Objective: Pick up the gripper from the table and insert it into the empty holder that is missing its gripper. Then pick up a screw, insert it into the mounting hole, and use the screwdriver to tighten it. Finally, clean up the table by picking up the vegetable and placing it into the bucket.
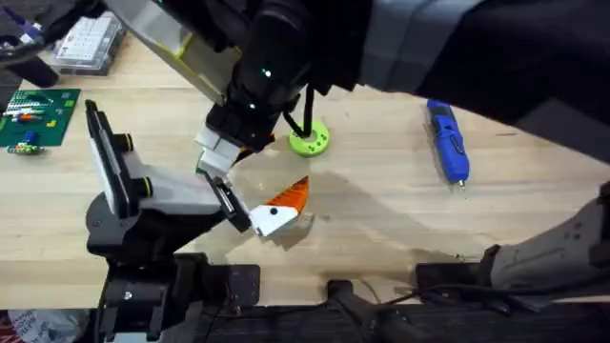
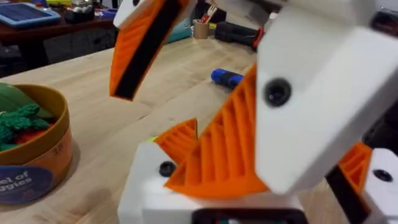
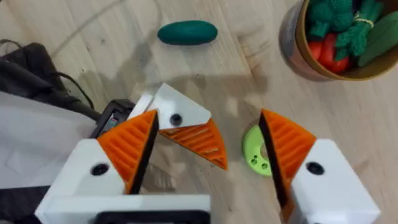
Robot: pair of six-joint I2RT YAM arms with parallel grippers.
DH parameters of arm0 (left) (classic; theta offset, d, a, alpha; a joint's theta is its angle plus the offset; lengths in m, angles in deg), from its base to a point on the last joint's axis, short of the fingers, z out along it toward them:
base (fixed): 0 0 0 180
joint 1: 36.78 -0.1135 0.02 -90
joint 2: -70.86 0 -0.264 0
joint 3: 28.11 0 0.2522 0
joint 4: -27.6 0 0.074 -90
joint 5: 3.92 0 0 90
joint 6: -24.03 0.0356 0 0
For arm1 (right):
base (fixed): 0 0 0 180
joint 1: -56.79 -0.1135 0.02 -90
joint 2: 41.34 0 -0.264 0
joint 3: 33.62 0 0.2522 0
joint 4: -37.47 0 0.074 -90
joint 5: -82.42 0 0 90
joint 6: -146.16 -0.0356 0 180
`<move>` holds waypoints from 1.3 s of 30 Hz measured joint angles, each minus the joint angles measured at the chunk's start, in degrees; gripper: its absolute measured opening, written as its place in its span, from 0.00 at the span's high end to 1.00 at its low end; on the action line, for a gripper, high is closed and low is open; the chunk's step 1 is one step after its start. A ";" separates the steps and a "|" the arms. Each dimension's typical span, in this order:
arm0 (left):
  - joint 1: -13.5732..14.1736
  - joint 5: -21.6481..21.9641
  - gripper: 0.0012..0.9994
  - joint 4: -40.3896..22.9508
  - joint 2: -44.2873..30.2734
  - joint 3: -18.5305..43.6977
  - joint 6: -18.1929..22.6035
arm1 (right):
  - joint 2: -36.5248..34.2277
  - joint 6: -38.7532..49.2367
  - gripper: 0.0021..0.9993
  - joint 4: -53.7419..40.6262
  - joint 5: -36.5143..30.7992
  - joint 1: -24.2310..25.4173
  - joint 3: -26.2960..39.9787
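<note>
R gripper (image 3: 205, 162) hangs well above the table (image 1: 381, 219), fingers spread wide and empty, straddling the white/orange finger piece (image 3: 186, 127). Piece is the L gripper's own fingertip, up off the table. L gripper (image 2: 249, 124): open. Screwdriver (image 1: 448, 141) is well apart at the right. Cucumber (image 3: 186, 32) lies loose near the bucket (image 3: 323, 43), not binned yet.

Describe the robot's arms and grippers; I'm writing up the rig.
The right gripper and left gripper have white fingers with orange ribbed pads and black screw heads. The right arm is black, with a green light and a looped black cable near its wrist.
</note>
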 joint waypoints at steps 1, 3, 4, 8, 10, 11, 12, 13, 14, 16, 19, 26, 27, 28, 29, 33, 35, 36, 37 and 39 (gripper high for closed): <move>0.00 0.00 0.01 0.00 0.00 0.00 0.00 | 0.00 0.02 0.01 0.00 0.00 0.00 0.02; 0.00 0.00 0.01 0.00 0.00 0.00 0.02 | 0.00 0.02 0.01 0.00 0.00 0.00 0.06; 0.00 0.00 0.01 0.00 0.00 0.00 0.02 | 0.00 0.02 0.01 0.00 -0.02 0.00 0.10; 0.00 0.00 0.01 0.00 0.00 0.00 0.04 | 0.00 0.02 0.01 -0.02 -0.02 0.00 0.11; 0.00 -0.02 0.01 0.00 0.00 0.00 0.08 | 0.10 0.02 0.01 -0.04 -0.04 0.00 0.11; 0.02 -0.02 0.02 0.00 0.00 0.00 0.07 | 0.11 0.02 0.01 -0.08 -0.01 0.00 0.11; 0.01 0.11 0.05 0.02 0.00 0.00 0.05 | 0.11 0.02 0.01 -0.09 0.02 0.00 0.11; 0.00 0.22 0.12 0.02 0.00 0.00 -0.09 | 0.16 0.04 0.01 -0.09 0.04 -0.02 0.11; 0.00 0.37 0.23 0.04 0.00 0.00 -0.05 | 0.21 0.03 0.01 -0.15 0.08 -0.04 0.11; -0.02 0.53 0.40 0.05 0.00 0.00 -0.05 | 0.32 0.04 0.01 -0.21 0.19 -0.07 0.13; -0.04 0.84 0.62 0.09 0.00 0.00 0.17 | 0.37 0.03 0.01 -0.24 0.41 -0.09 0.13; -0.04 0.83 0.86 0.09 0.00 0.00 0.11 | 0.37 0.15 0.01 -0.28 0.44 -0.09 0.15; -0.04 0.81 0.88 0.10 0.02 0.00 0.11 | 0.37 0.21 0.01 -0.28 0.44 -0.09 0.15; -0.04 0.81 0.91 0.11 0.01 0.00 0.13 | 0.37 0.22 0.01 -0.28 0.44 -0.09 0.15; -0.04 0.83 0.96 0.11 0.00 0.00 0.18 | 0.37 0.22 0.01 -0.28 0.44 -0.09 0.15; -0.03 0.64 1.00 0.09 0.00 0.00 0.37 | 0.37 0.20 0.01 -0.03 0.76 -0.16 0.15; 0.01 0.45 1.00 0.07 0.02 0.00 0.50 | 0.37 0.17 0.01 0.12 1.25 -0.54 0.15; 0.02 0.42 1.00 0.07 0.01 0.02 0.50 | 0.37 0.19 0.01 0.15 1.46 -0.75 0.15; 0.02 0.42 1.00 0.07 0.00 0.02 0.50 | 0.37 0.20 0.01 0.15 1.68 -0.95 0.15; 0.02 0.45 1.00 0.07 0.02 0.02 0.50 | 0.37 0.20 0.01 0.03 1.79 -1.22 0.15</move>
